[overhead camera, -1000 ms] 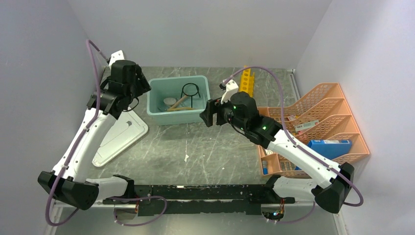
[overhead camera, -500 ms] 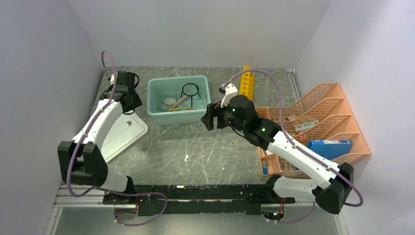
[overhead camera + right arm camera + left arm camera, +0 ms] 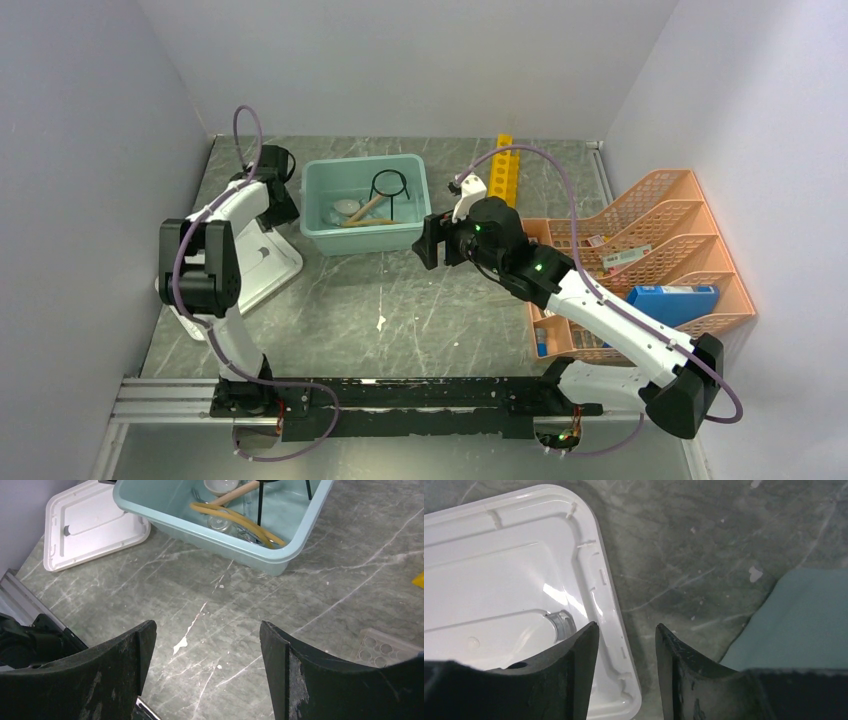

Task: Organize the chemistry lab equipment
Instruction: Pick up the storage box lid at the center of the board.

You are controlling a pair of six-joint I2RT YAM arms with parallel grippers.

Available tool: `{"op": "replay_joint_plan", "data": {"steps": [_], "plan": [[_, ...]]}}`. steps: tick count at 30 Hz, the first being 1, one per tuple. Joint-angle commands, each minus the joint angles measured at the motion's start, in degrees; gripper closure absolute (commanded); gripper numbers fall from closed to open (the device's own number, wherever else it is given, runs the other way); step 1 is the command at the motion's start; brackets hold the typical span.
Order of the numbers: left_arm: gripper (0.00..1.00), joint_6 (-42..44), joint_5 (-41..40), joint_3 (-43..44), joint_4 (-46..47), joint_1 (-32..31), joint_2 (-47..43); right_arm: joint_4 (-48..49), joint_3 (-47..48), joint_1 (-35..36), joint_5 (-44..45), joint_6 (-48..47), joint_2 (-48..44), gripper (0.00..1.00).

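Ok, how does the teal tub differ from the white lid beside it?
The tub is teal and deep; the lid is white and flat. The tub holds a wire stand, hose and stick; the lid does not. The tub sits square to the table, the lid askew. Both are rounded rectangles.

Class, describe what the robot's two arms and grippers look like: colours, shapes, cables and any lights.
Both the left arm and right arm have white links with black joints. A mauve cable loops along each. Green lights glow on the right arm's wrist housing. The left gripper and right gripper each carry two black, tapered, scuffed fingers.
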Motion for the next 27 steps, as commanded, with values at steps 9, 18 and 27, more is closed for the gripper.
{"op": "replay_joint_plan", "data": {"steps": [9,18,27], "plan": [[0.61,1.78,5.62,2.36,4.04,3.09,7.50,0.01,0.14,-0.16,0.64,-0.15,-0.65,0.21],[0.95,2.81,6.86,1.82,4.16,3.18,10.92,0.23,0.11,-0.16,0.56,0.28,-1.05,0.21],[0.95,5.39,7.04,3.51,0.10,3.18,3.12,-0.07,-0.21,-0.20,0.30,0.86,-3.02,0.21]]}}
